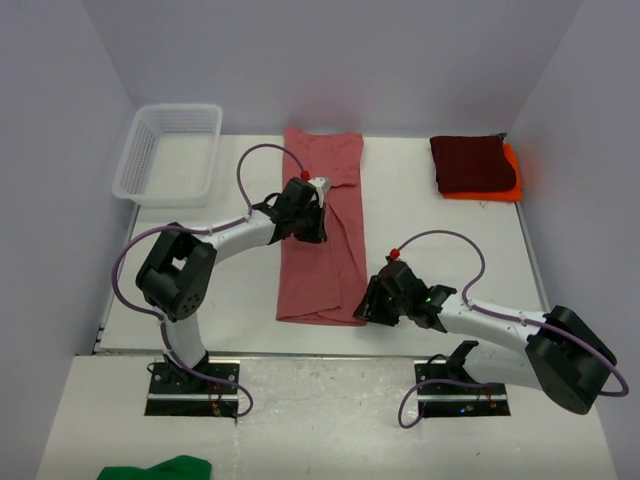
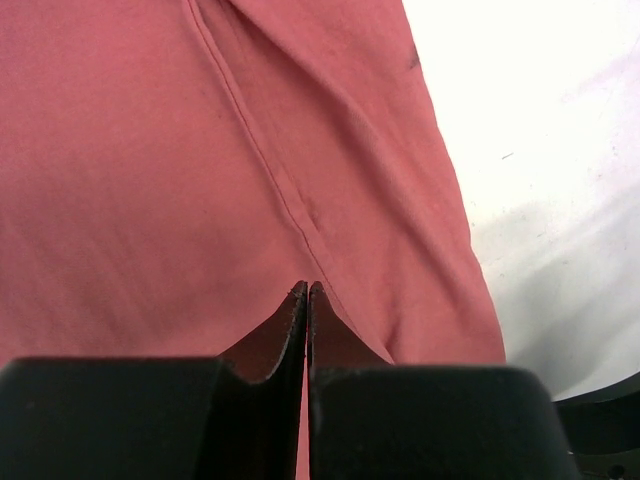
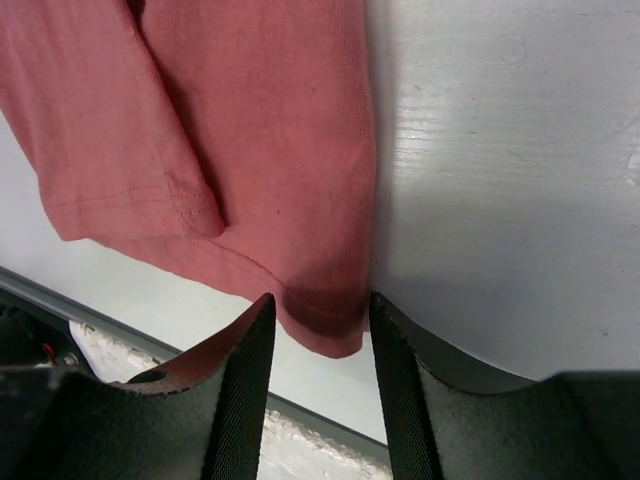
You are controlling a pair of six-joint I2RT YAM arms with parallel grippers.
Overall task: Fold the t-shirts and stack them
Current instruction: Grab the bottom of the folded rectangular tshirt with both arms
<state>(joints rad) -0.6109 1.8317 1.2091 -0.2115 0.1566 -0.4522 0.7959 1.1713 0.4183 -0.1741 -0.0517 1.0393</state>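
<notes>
There were three t-shirts on the worktop (image 1: 420,200): one rose t-shirt (image 1: 325,240), one dark maroon t-shirt (image 1: 470,163) and one orange t-shirt (image 1: 512,175). The pile in the far corner had two of them. There was one white basket (image 1: 170,150). There were two robot arms, one left arm (image 1: 230,235) and one right arm (image 1: 500,320). Each arm had one end effector, so there were two: the left end effector (image 2: 307,290) and the right end effector (image 3: 320,298). Each one had two fingers. There was one green cloth (image 1: 160,468).
</notes>
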